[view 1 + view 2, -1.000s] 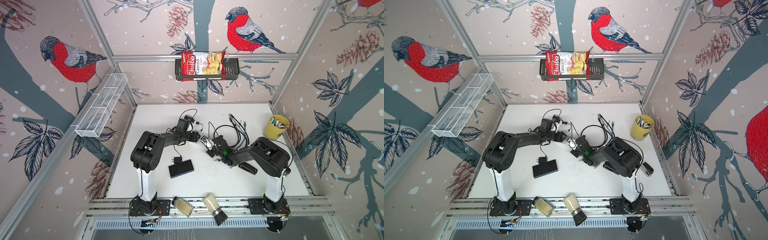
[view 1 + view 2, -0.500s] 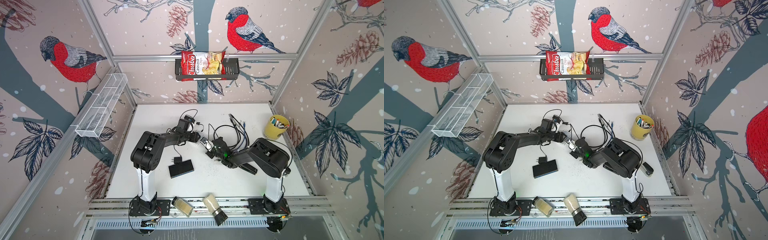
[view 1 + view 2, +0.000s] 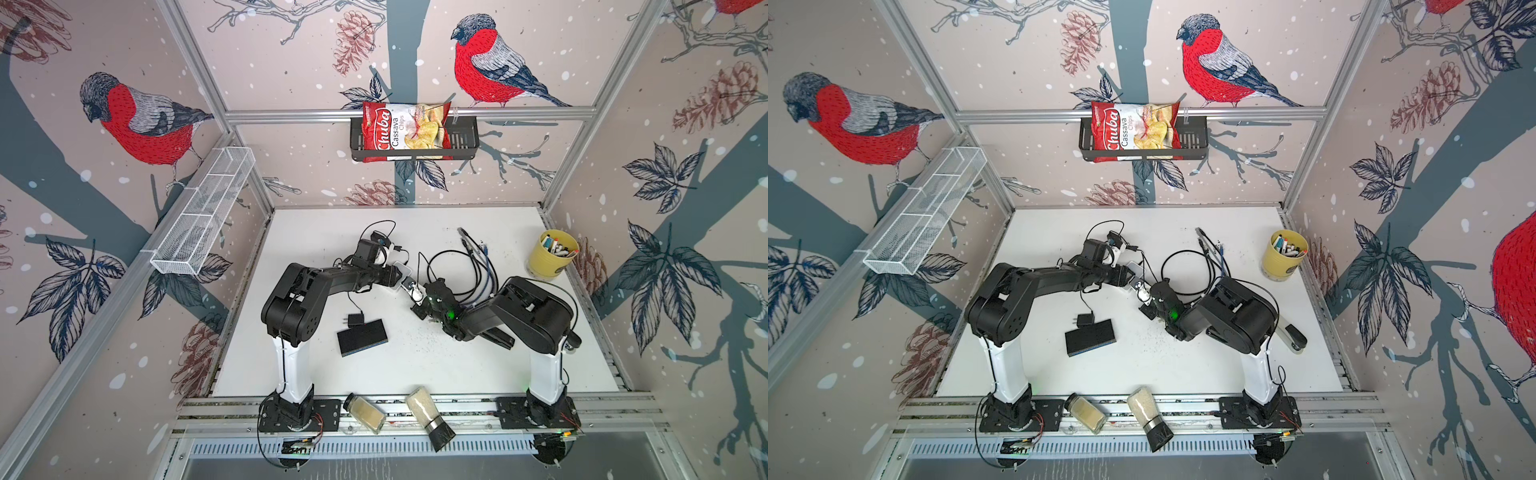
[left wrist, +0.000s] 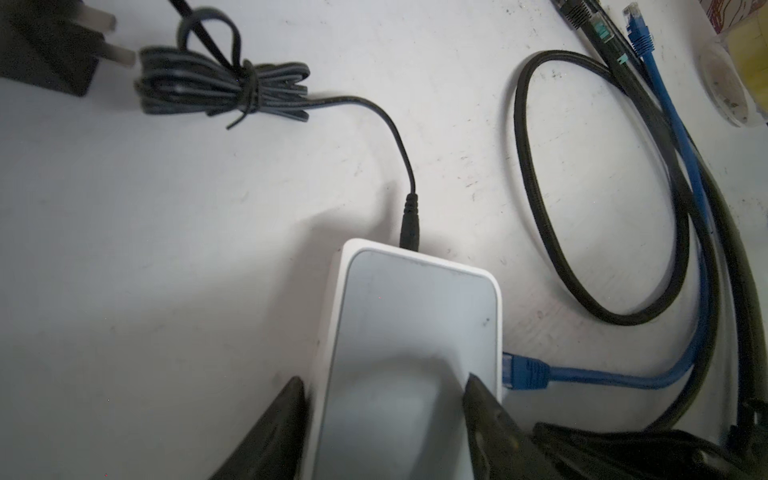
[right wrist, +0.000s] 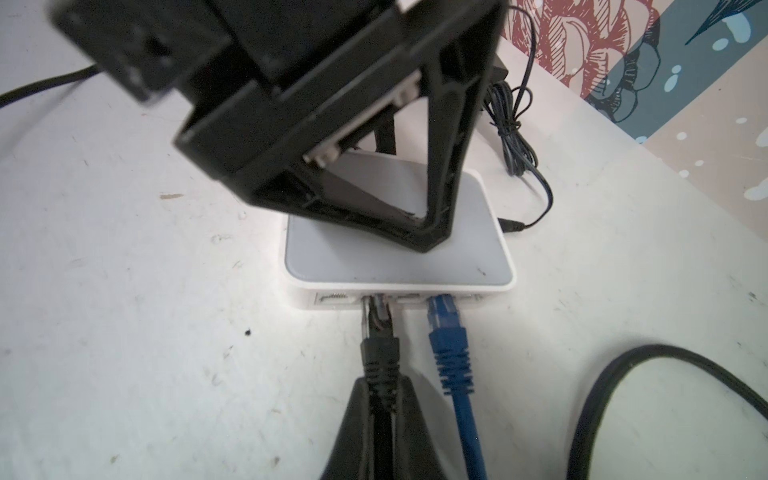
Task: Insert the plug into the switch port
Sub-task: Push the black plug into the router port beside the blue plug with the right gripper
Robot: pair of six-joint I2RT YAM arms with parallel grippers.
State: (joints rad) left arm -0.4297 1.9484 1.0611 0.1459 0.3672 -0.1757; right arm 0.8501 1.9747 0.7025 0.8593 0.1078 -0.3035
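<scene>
Black plug (image 5: 379,318): nose at the mouth of a port in the switch's (image 5: 399,266) front row; how far in, cannot tell. One empty port separates it from the blue plug (image 5: 446,324).
Right gripper (image 5: 382,399): fingers pressed together on the black plug's ribbed boot, straight out from the switch's port face.
Blue plug: seated in the switch's port row, cable trailing away from it.
Switch: white, flat on the table (image 3: 457,365), between the two grippers in both top views.
Left gripper (image 4: 384,378): jaws spread; one fingertip (image 5: 432,245) on the switch's top near the port face, the other down beside the opposite edge.
Power lead (image 4: 409,224): barrel plug in the switch's short side, round the corner from the ports; slack tied in a bundle (image 4: 224,87) farther off.
Black cable loop (image 4: 536,199): on the table off the switch's port side.
Yellow cup (image 3: 552,253): well apart from the switch, beyond the loose cables.
</scene>
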